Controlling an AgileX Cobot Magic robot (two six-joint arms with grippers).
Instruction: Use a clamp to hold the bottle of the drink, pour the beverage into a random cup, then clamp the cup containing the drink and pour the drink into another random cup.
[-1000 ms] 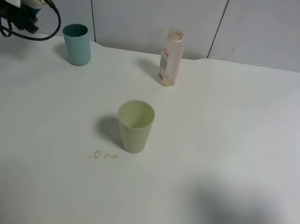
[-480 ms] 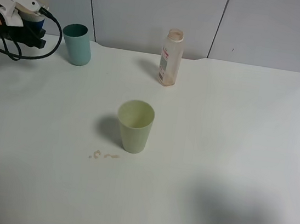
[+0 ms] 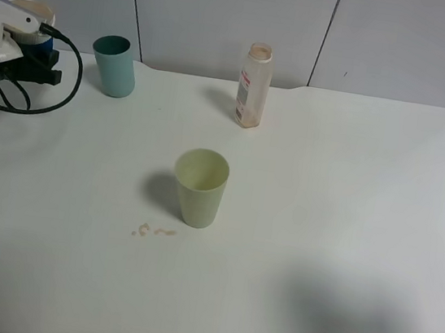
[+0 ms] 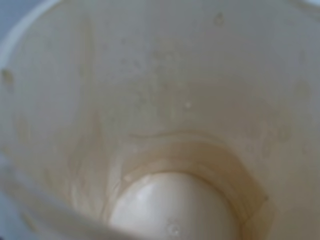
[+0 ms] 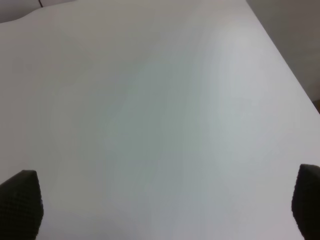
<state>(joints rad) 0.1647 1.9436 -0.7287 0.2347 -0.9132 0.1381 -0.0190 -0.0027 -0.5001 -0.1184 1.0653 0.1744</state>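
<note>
Your left pincer (image 3: 29,26) is clenched on the blue cup (image 3: 38,23) at the far left edge of the table (image 3: 325,196), just beside the teal tumbler (image 3: 114,65). The left wrist view looks straight into that cup (image 4: 165,130): pale wall streaked w/ brown film, only a thin wet ring near the base, so it looks about drained. Judge it very light now, thin plastic, will flex or pop out if you squeeze hard at the clear rim; keep the hold on the ribbed band mid-body, where it's stiffer and less slick. Wet rim may drip, so keep it over the tumbler or upright when you move.

Right pincer (image 5: 165,205) hangs released, fingertips (image 5: 22,197) spread wide over bare table, holding nothing; not visible in the high view.

Further out: bottle (image 3: 254,85) stands upright at the back mid-table, uncapped, almost empty, so tippy and light, well apart from your arm. Pale green tumbler (image 3: 200,187) sits mid-table, w/ a small brown spill (image 3: 154,231) just in front of it. Nothing blocks the way betw. blue cup and teal tumbler; mind the black cable (image 3: 48,90) looping near the tumbler.
</note>
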